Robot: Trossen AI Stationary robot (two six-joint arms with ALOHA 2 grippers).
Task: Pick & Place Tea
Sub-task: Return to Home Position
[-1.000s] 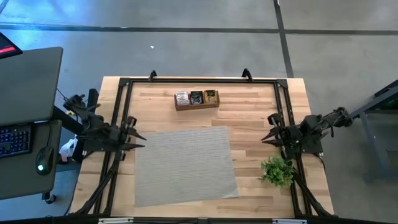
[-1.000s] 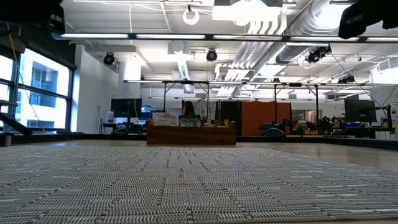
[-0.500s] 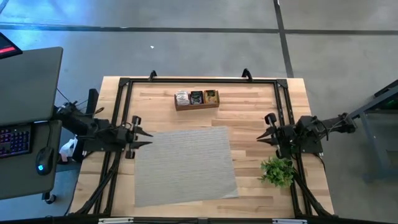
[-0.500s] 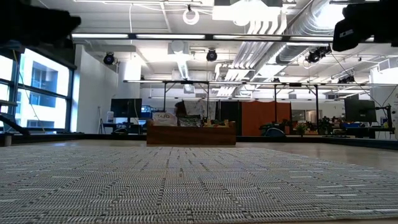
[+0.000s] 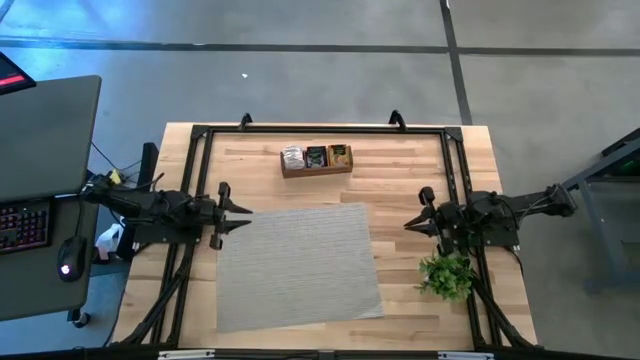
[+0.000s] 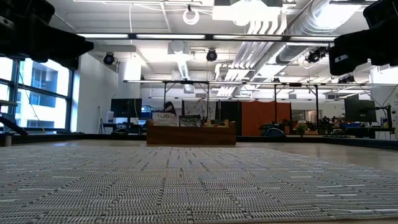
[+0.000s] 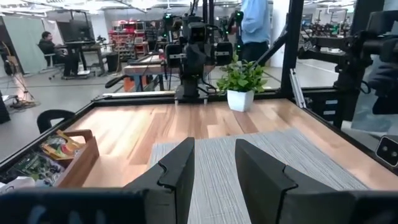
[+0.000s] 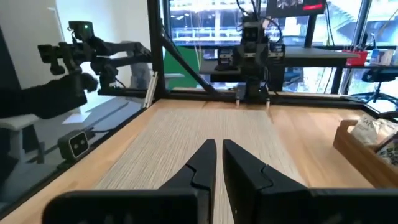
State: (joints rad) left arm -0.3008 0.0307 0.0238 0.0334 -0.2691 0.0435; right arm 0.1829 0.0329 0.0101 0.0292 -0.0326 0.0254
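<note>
L gripper (image 5: 238, 212), high view: hangs over grey mat's (image 5: 300, 270) left edge, pointing inward. R gripper (image 5: 410, 218) sits off mat's right edge, clear of it. Small plant (image 5: 446, 274) near mat's right side. Tea (image 5: 316, 155) sits in wooden organizer (image 5: 316, 166), just beyond mat's far edge.
Low view: organizer stands past mat's far edge, sachets poking up.
L wrist view: fingers (image 7: 179, 171) parted w/ moderate gap, empty, above mat.
R wrist view: fingers (image 8: 202, 163) nearly together, thin slit, empty.
</note>
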